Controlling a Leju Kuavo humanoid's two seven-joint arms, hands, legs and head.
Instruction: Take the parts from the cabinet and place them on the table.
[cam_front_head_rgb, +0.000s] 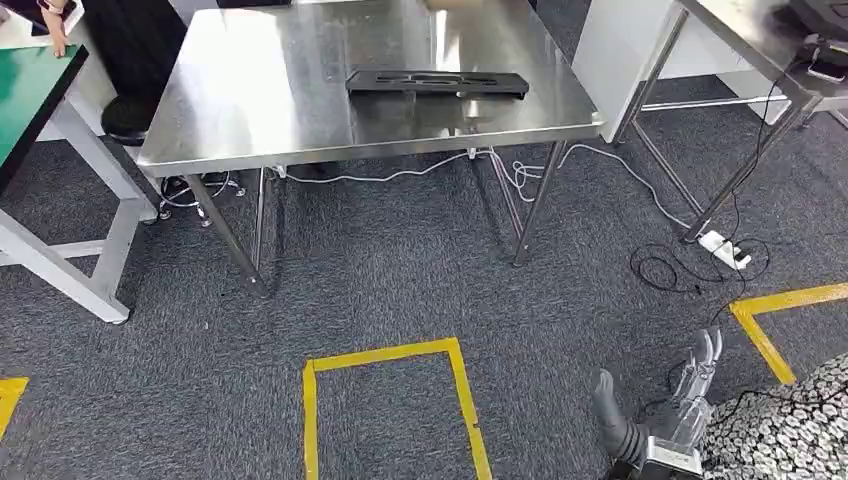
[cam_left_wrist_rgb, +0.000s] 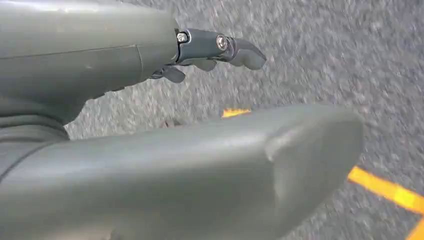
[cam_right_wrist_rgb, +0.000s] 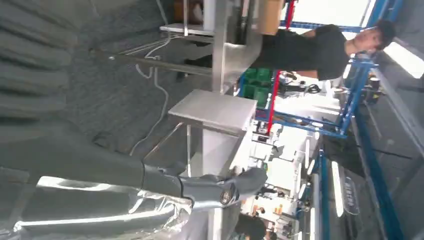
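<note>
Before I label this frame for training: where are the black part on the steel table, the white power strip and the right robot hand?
black part (cam_front_head_rgb: 437, 83), head view, middle of its top face
white power strip (cam_front_head_rgb: 724, 249), head view, its body
right robot hand (cam_front_head_rgb: 672, 410), head view, palm

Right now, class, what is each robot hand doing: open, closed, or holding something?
Left hand: open, fingers apart, holding nothing.
Right hand: open, fingers spread, holding nothing.

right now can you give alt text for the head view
A steel table holds a flat black part on grey carpet marked with yellow tape. The right robot hand hangs low, fingers apart, holding nothing.
</note>
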